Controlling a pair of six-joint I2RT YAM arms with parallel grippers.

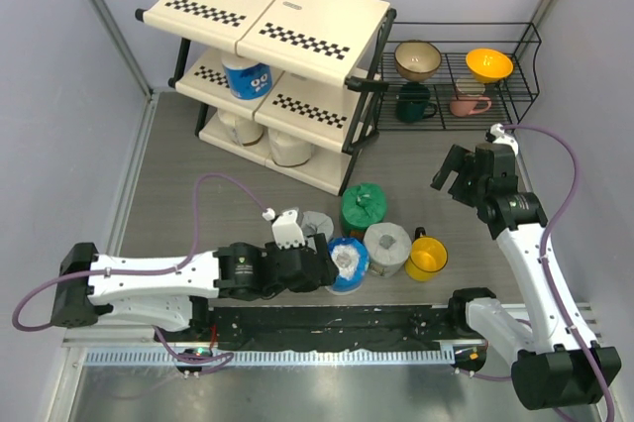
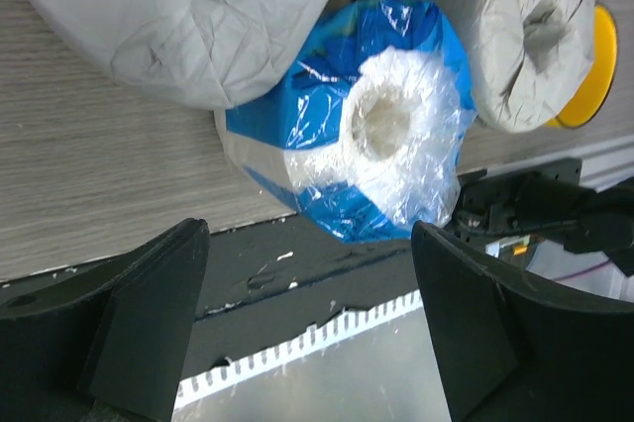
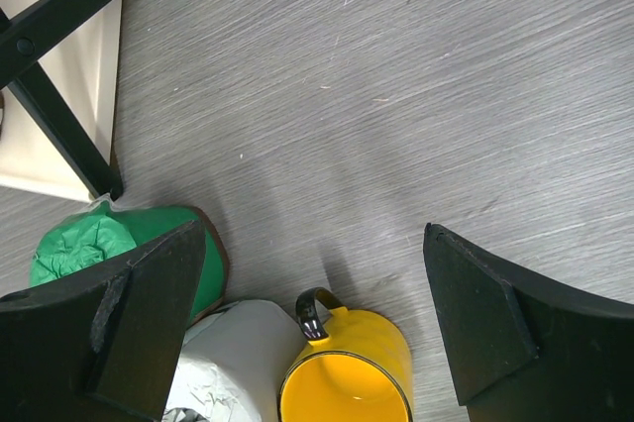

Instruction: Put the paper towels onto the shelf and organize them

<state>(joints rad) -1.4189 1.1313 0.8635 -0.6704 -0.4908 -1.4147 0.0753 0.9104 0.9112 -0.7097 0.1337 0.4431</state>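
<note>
Black base rail [image 1: 337, 323] lies closest in the top view, along the near edge of a grey wood-grain table [image 1: 198, 194] closed in by pale lilac walls [image 1: 79, 65]. A yellow mug [image 1: 427, 258] stands near that edge. Just left of the mug is a grey roll [image 1: 387, 248], then a blue-and-white roll [image 1: 347, 262]. A green roll [image 1: 366, 207] sits behind and left of the mug, and a second grey roll [image 1: 315, 226] further left. All four stand on end with their twisted tops up.

Far behind and left of the mug is the shelf [image 1: 267, 16]. It holds a shelved blue-and-white roll [image 1: 247, 77] upright on its middle tier and cream rolls [image 1: 238, 128] on the bottom one. A wire rack [image 1: 466, 75] stands straight behind the mug. The left gripper [image 1: 329, 268] lies low, left of the mug, and the right gripper [image 1: 451, 174] hangs behind it.

In the left wrist view the left gripper [image 2: 312, 323] is spread wide and grips nothing. The blue-and-white roll [image 2: 367, 125] sits just beyond its tips with its crinkled white top toward the lens. The mug [image 2: 597, 75] peeks out past the grey roll [image 2: 525, 36], and the second grey roll [image 2: 168, 16] is opposite.

In the right wrist view the right gripper [image 3: 312, 313] is also wide apart and empty above bare table [image 3: 396, 95]. The mug [image 3: 347, 372] is below, with the grey roll [image 3: 233, 353] beside it and the green roll [image 3: 89, 244] near a shelf [image 3: 59, 125] leg.
</note>
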